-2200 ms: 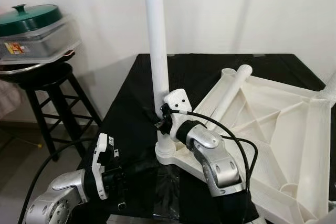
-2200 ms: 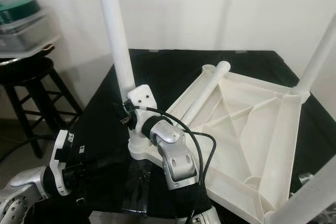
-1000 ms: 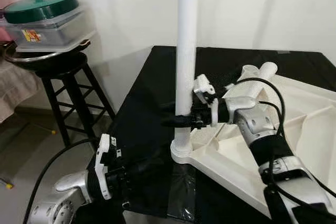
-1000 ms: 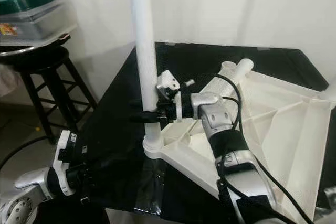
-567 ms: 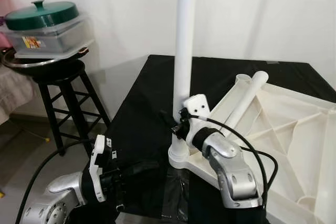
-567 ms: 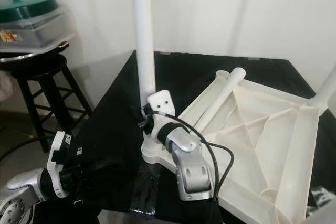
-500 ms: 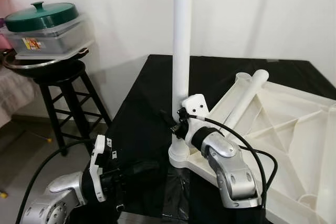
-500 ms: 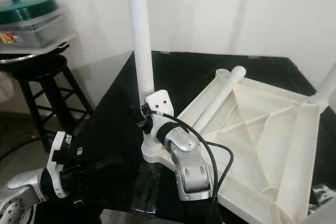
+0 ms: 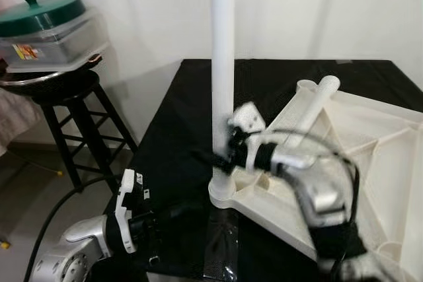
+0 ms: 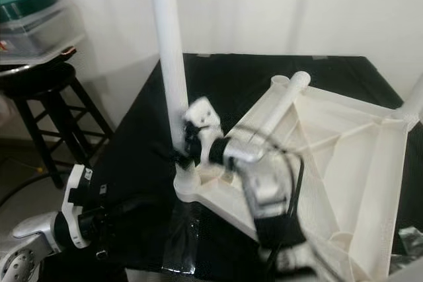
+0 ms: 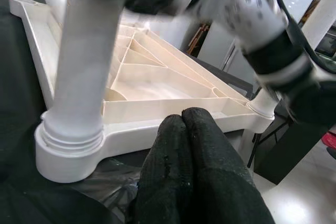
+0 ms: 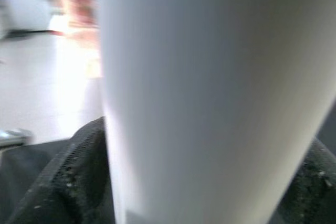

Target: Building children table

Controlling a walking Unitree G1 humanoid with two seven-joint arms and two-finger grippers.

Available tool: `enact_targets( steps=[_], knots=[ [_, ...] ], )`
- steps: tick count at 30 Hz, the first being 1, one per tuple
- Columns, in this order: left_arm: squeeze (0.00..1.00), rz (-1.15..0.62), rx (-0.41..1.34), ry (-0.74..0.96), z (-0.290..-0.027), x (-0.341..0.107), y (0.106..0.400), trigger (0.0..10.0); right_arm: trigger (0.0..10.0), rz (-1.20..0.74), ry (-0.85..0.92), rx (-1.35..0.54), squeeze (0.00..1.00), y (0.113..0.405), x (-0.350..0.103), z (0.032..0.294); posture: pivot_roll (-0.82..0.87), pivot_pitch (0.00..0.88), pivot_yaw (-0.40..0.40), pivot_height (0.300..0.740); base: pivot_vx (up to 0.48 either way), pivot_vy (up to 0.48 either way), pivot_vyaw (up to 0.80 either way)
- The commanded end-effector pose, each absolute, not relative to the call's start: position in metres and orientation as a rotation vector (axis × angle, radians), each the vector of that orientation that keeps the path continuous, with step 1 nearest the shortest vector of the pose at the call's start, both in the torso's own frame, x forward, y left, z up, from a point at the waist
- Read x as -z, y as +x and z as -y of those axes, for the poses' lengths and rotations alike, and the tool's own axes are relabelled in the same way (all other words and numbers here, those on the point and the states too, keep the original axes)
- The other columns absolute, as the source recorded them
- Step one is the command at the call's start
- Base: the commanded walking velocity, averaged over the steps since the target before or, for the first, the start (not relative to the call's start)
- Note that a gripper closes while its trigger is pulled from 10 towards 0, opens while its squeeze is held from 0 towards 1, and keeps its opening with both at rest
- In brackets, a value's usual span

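left eye view has the upturned tabletop [image 9: 370, 156] on the black table [image 9: 178, 123], one leg [image 9: 223, 64] upright in its near corner socket, another loose leg [image 9: 310, 107] lying unfitted. right gripper [image 9: 221, 158] clasps the upright leg low down; left gripper [image 11: 189, 145] hangs closed.

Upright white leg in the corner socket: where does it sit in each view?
Left eye view: upright white leg, near the centre, running off the top edge.
Right eye view: leg, left of centre, right pincer clamped low on it.
Left wrist view: leg, blurred, rising from the socket.
Right wrist view: leg, close up between the fingers.
Shared landmark: corner socket collar.
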State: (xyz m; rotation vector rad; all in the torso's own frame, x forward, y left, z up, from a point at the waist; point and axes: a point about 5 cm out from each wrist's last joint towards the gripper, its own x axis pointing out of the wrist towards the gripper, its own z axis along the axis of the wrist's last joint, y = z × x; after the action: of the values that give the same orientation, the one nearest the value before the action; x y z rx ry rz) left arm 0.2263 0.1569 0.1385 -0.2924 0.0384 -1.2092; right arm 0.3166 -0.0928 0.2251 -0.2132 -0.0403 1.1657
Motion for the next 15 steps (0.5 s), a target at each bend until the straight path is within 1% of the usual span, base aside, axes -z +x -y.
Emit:
enact_targets(
  steps=[1,2,3,4,6,7,9,11,12,13,14,15],
  knots=[
    [0.0,-0.048,1.208,-0.289,-0.159,-0.138,0.225,10.0,10.0,0.008,-0.198,-1.278,0.0,0.315,-0.218,0.093,-0.03,0.018,0.017,0.74,0.0,0.0,0.0],
    [0.0,-0.048,1.208,-0.289,-0.159,-0.138,0.225,10.0,10.0,0.008,-0.198,-1.278,0.0,0.315,-0.218,0.093,-0.03,0.018,0.017,0.74,0.0,0.0,0.0],
    [0.0,-0.049,1.207,-0.287,-0.159,-0.139,0.224,10.0,10.0,-0.022,-0.22,-1.339,0.0,0.32,-0.218,0.098,-0.02,0.02,0.013,0.74,0.0,0.0,0.0],
    [0.0,-0.049,1.206,-0.287,-0.159,-0.139,0.224,10.0,10.0,-0.075,-0.201,-1.396,0.0,0.325,-0.216,0.104,-0.02,0.022,0.008,0.74,0.0,0.0,0.0],
    [0.0,-0.049,1.206,-0.286,-0.158,-0.139,0.223,10.0,10.0,-0.126,-0.172,-1.446,0.0,0.331,-0.213,0.111,-0.01,0.024,0.003,0.74,0.0,0.0,0.0],
    [0.0,-0.049,1.206,-0.286,-0.158,-0.139,0.223,10.0,10.0,-0.126,-0.172,-1.446,0.0,0.331,-0.213,0.111,-0.01,0.024,0.003,0.74,0.0,0.0,0.0],
    [0.0,-0.051,1.205,-0.283,-0.157,-0.139,0.222,10.0,10.0,-0.141,-0.136,-1.42,0.0,0.344,-0.212,0.113,0.01,0.028,0.004,0.74,0.0,0.0,0.0],
    [0.0,-0.052,1.205,-0.281,-0.156,-0.139,0.221,10.0,10.0,-0.146,-0.125,-1.412,0.0,0.35,-0.212,0.112,0.01,0.031,0.002,0.74,0.0,0.0,0.0],
    [0.0,-0.055,1.206,-0.28,-0.156,-0.139,0.22,10.0,3.8,-0.154,-0.113,-1.42,0.0,0.353,-0.212,0.111,0.02,0.032,0.002,0.74,0.0,0.0,0.0],
    [0.0,-0.055,1.206,-0.28,-0.156,-0.139,0.22,10.0,3.8,-0.154,-0.113,-1.42,0.0,0.353,-0.212,0.111,0.02,0.032,0.002,0.74,0.0,0.0,0.0],
    [0.0,-0.057,1.207,-0.279,-0.155,-0.139,0.219,10.0,0.5,-0.155,-0.105,-1.444,0.0,0.354,-0.213,0.111,0.02,0.032,0.001,0.74,0.0,0.0,0.0],
    [0.0,-0.059,1.208,-0.279,-0.155,-0.139,0.219,10.0,0.0,-0.158,-0.092,-1.479,0.0,0.354,-0.215,0.111,0.02,0.035,0.002,0.74,0.0,0.0,0.0]
  ],
)
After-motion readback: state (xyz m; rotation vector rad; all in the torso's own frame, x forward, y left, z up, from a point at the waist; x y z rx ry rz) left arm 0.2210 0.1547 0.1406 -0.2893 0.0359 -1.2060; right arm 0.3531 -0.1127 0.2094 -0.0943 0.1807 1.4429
